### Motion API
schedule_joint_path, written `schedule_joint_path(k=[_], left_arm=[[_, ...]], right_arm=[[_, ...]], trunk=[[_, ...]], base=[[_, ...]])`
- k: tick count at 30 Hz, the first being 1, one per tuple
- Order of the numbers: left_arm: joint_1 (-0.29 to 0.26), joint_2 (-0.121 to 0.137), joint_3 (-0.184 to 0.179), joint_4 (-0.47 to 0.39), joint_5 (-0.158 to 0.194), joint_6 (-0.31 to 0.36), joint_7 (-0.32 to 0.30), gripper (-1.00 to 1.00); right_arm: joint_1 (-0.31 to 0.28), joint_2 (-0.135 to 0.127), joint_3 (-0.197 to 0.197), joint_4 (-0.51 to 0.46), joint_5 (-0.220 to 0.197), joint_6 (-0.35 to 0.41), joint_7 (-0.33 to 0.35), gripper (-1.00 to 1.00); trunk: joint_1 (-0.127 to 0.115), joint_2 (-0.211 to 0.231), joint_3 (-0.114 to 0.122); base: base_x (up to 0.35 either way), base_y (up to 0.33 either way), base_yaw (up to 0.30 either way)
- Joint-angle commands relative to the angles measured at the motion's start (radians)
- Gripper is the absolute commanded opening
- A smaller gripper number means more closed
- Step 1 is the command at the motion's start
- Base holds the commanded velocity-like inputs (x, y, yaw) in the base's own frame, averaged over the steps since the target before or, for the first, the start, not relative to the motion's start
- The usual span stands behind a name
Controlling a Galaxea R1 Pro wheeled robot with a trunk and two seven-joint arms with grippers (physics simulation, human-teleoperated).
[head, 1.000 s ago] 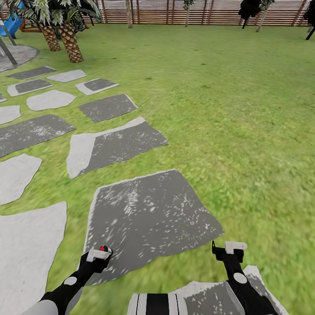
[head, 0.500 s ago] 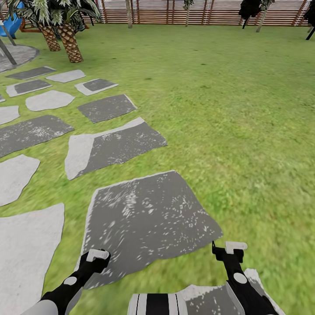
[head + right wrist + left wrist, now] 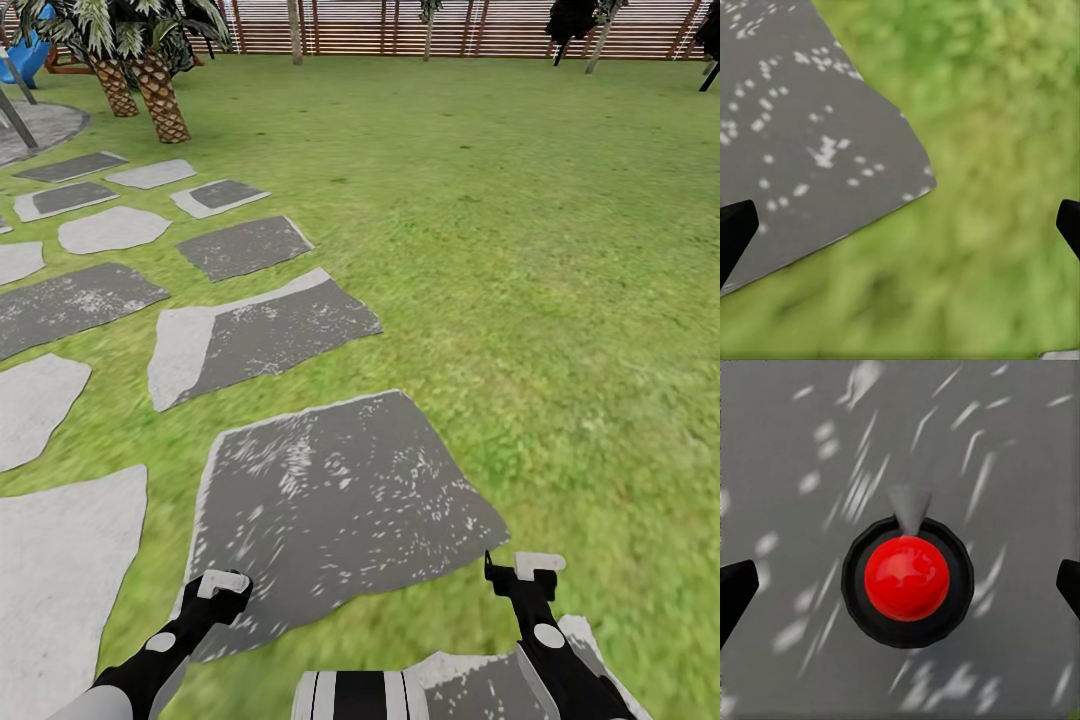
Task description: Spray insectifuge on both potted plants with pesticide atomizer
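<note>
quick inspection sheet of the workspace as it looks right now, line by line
surface: green lawn with grey stepping stones.
job's things: a red-capped, black-ringed object, likely the atomizer, stands on grey stone under the left tool; potted plants nothing seen.
clutter: nothing seen.
grippers: left tool open, fingers spread either side of the red cap, not touching it; right tool open, over a stone edge and grass.
cables: nothing seen.
surroundings: palms, brown slatted fence, grey patio, blue object at the far left.
</note>
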Motion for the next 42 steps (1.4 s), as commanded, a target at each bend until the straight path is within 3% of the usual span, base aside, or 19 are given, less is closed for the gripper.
schedule_joint_path(k=[1,8,13,42], left_arm=[[0.0,0.0,0.008,0.001,-0.009,-0.003,-0.005,1.0],[-0.001,0.003,0.008,0.002,-0.008,-0.003,-0.003,1.0],[0.0,0.005,0.011,0.004,-0.003,-0.003,-0.003,1.0],[0.0,0.003,0.011,0.01,0.002,-0.004,-0.003,1.0]], right_arm=[[0.0,0.0,0.0,0.001,0.003,-0.002,-0.003,1.0],[0.0,0.0,0.0,0.002,0.002,-0.002,-0.003,1.0],[0.0,0.0,0.0,0.002,0.002,-0.002,-0.003,1.0],[0.0,0.0,0.0,0.001,0.002,-0.002,-0.003,1.0]], trunk=[[0.0,0.0,-0.001],[0.0,0.0,-0.003],[0.002,-0.001,-0.026],[0.002,-0.001,-0.026]], base=[[0.0,0.0,0.0],[0.0,0.0,0.0],[0.0,0.0,0.0],[0.0,0.0,-0.028]])
